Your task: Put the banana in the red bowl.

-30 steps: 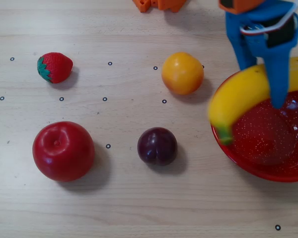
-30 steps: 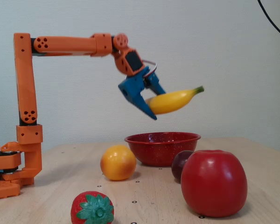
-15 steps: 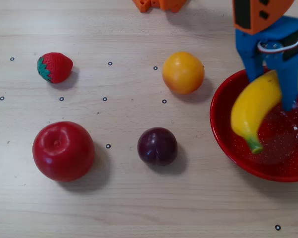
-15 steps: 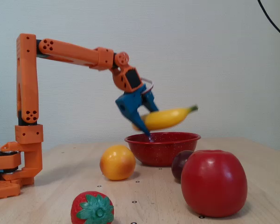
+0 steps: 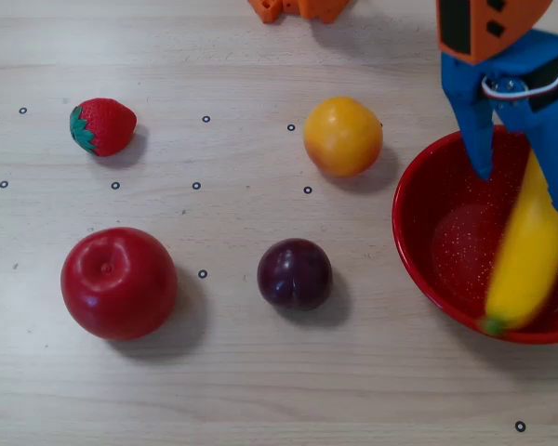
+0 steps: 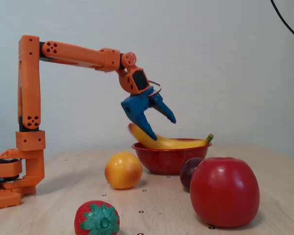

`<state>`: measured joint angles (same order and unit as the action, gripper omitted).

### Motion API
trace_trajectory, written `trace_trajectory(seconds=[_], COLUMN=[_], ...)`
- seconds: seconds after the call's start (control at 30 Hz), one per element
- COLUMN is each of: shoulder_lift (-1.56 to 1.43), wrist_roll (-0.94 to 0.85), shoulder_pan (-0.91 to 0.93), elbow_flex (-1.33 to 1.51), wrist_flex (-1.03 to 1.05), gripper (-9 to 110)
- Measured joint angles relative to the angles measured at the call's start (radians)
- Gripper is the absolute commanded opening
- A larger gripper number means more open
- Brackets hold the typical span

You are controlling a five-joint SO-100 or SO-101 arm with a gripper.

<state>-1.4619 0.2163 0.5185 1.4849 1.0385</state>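
The yellow banana [image 5: 528,255] lies in the red bowl [image 5: 428,237] at the right edge of the overhead view, its green stem tip over the near rim. In the fixed view the banana [image 6: 169,143] rests across the bowl [image 6: 161,159], both ends sticking up above the rim. My blue gripper [image 5: 523,186] hangs over the far side of the bowl with its jaws spread. In the fixed view the gripper [image 6: 161,128] is open just above the banana; its lower finger [image 6: 146,126] is close to the banana's raised orange-brown end.
On the wooden table stand a round orange-yellow fruit [image 5: 342,137], a dark plum [image 5: 295,273], a red apple [image 5: 118,282] and a strawberry [image 5: 102,126]. The arm's orange base [image 6: 12,181] stands at the left of the fixed view.
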Motion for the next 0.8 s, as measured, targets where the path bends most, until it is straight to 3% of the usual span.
trace_trajectory(seconds=[0.2, 0.47, 0.8], shoulder_lift=[-0.034, -0.183, -0.463], wrist_roll=[-0.048, -0.074, -0.074], shoulder_pan=[-0.029, -0.207, -0.387], elbow_flex=[-0.092, -0.077, 0.371], wrist_flex=[0.094, 0.160, -0.034], gripper=[1, 0, 0])
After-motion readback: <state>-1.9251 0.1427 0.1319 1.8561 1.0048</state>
